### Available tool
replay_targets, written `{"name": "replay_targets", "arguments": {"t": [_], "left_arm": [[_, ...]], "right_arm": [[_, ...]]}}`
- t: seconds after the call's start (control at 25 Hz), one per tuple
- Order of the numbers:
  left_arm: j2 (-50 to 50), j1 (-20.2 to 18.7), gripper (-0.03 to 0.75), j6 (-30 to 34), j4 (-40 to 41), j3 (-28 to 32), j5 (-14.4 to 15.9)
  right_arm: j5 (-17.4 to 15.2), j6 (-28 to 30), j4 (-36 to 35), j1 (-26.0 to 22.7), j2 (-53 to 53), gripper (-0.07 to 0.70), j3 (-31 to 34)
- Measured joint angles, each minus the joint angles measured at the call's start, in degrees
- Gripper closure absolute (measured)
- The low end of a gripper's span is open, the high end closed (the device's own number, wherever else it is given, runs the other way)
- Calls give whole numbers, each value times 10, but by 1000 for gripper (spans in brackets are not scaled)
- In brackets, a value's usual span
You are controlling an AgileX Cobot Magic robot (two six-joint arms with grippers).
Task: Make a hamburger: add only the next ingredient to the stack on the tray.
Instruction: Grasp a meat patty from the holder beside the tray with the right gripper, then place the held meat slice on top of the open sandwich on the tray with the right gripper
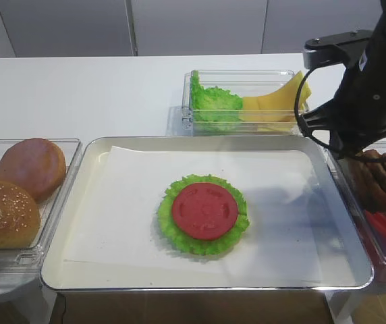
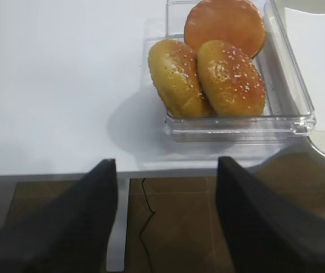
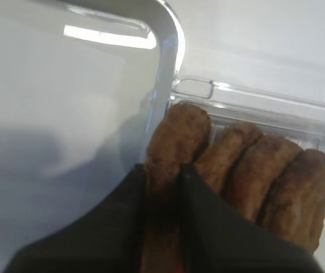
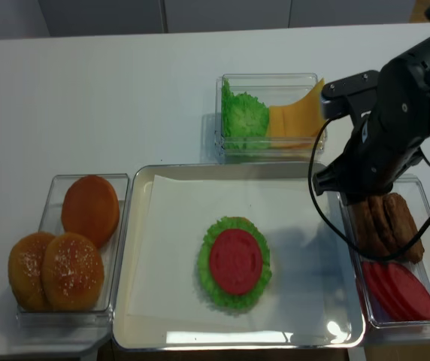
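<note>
The stack [image 1: 203,214], a ruffled green lettuce leaf [image 1: 171,226] topped by a red tomato disc [image 1: 204,210], lies mid-tray on the paper-lined metal tray [image 1: 206,287]. Several brown meat patties [image 4: 386,222] stand on edge in a clear bin to the tray's right. In the right wrist view my right gripper [image 3: 162,170] is shut on the leftmost patty [image 3: 179,136], which sits between both dark fingers, still among the others in the bin. My left gripper [image 2: 167,165] is open and holds nothing, at the table's front edge near the buns.
A clear bin with three buns [image 1: 24,189] stands left of the tray. Behind the tray is a bin of loose lettuce and yellow cheese [image 1: 247,101]. Red tomato slices [image 4: 399,289] lie in the right bin, in front of the patties.
</note>
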State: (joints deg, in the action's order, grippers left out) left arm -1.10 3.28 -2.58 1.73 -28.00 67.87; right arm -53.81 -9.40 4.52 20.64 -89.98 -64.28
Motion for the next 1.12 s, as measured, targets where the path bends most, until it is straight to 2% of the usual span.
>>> {"name": "replay_targets", "arguments": {"t": [0.4, 0.84, 1.0, 1.12], "left_arm": [[0, 0, 304, 0, 0, 0, 0], [0, 0, 304, 0, 0, 0, 0], [0, 0, 304, 0, 0, 0, 0], [0, 0, 304, 0, 0, 0, 0]], "right_arm": [[-8, -2, -1, 0, 14, 494, -1], [-20, -10, -9, 2, 140, 497, -1], [-21, -27, 21, 46, 174, 497, -1], [-31, -63, 55, 110, 176, 497, -1]]}}
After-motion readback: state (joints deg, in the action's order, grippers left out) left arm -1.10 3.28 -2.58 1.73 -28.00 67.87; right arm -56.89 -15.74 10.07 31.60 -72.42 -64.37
